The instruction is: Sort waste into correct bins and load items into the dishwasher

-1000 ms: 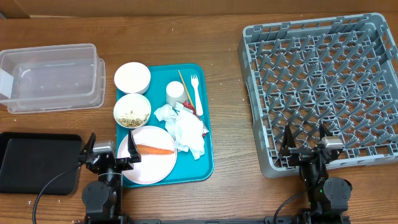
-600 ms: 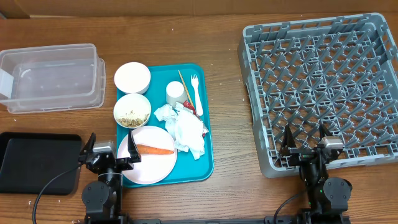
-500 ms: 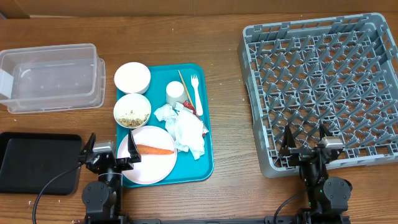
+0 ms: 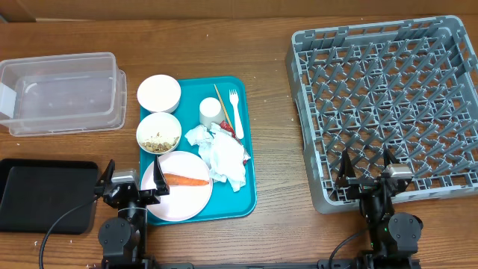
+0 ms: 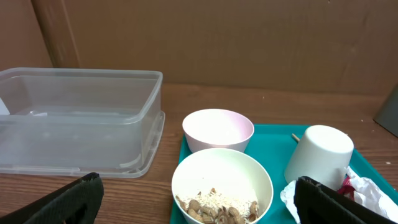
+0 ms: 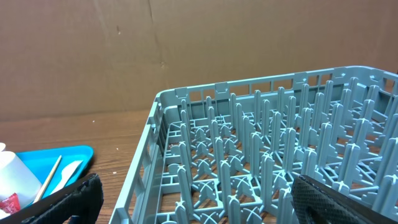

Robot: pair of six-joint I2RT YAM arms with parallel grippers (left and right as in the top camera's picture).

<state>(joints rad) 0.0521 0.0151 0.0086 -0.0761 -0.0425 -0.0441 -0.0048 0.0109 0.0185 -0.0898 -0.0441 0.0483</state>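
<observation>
Left claw [image 4: 133, 178], right claw [image 4: 366, 170] spread, empty, lower frame. Risk: tilted lift rolls carrot [image 4: 185, 180] off plate [image 4: 179, 208]; grain bowl [image 4: 158, 133], centre-left, spills crumbs.

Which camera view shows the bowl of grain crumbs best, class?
The left wrist view: the bowl sits close, so individual grain crumbs are distinguishable, though its lower edge is cut off. The overhead view shows the whole bowl on the teal tray, but small. The right wrist view misses it.

Nothing has visibly changed across the overhead views: the black left gripper [image 4: 133, 169] and black right gripper [image 4: 366, 161] have not moved, and no item has shifted.
</observation>
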